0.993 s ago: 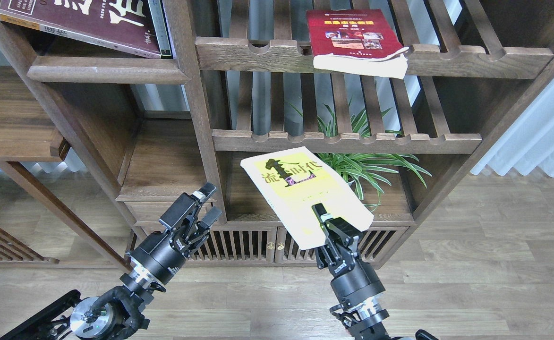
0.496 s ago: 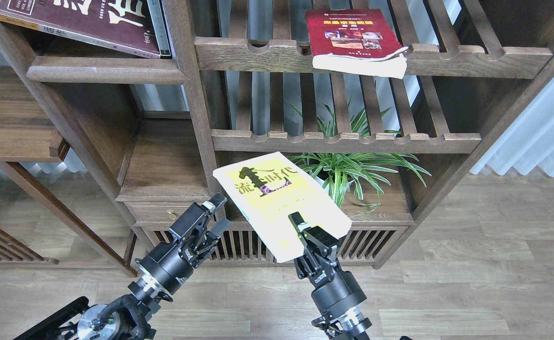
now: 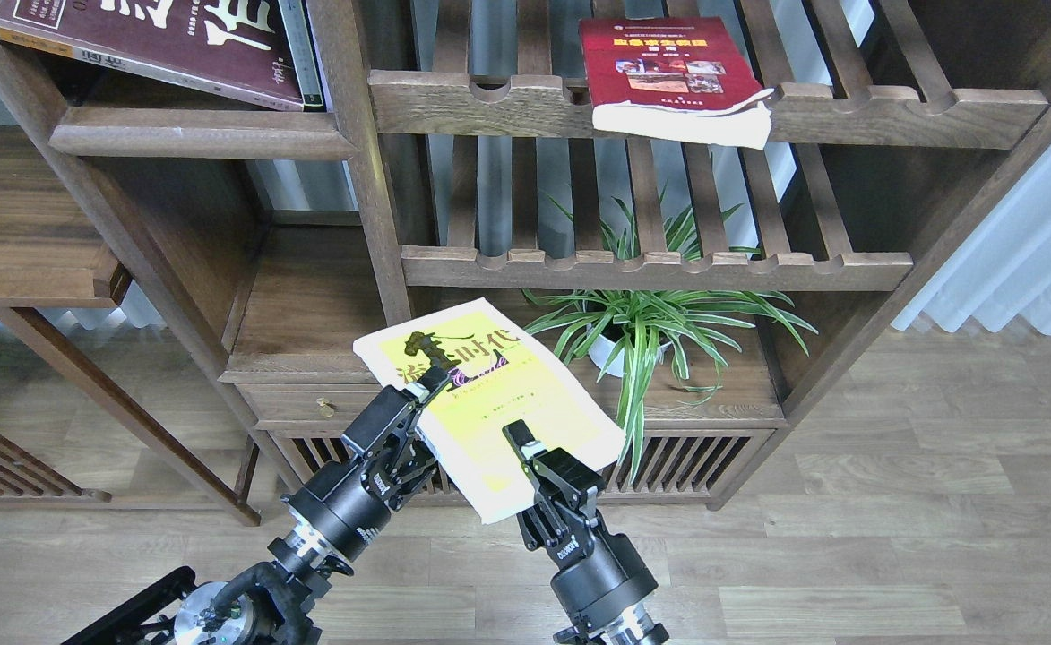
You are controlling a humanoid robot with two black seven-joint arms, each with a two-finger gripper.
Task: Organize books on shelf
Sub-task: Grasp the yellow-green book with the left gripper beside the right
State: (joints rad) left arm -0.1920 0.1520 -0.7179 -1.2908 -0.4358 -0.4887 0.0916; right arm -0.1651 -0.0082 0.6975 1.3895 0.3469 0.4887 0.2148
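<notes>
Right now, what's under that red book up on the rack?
The red book lies on a slatted rack, its white page edge hanging over the notched front rail. Gaps between slats show beneath it. Lower down stands a potted plant. The slats directly under the cover are hidden.

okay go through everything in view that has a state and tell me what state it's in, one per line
Yellow book: held off the shelves, tilted, cover up.
Right gripper: shut on the yellow book's near edge.
Left gripper: at the yellow book's left edge, fingers apart.
Maroon book: lying tilted on the top left shelf.
Red book: lying flat on the upper rack, overhanging the front rail.
Drawer: closed.
Plant: upright.
</notes>
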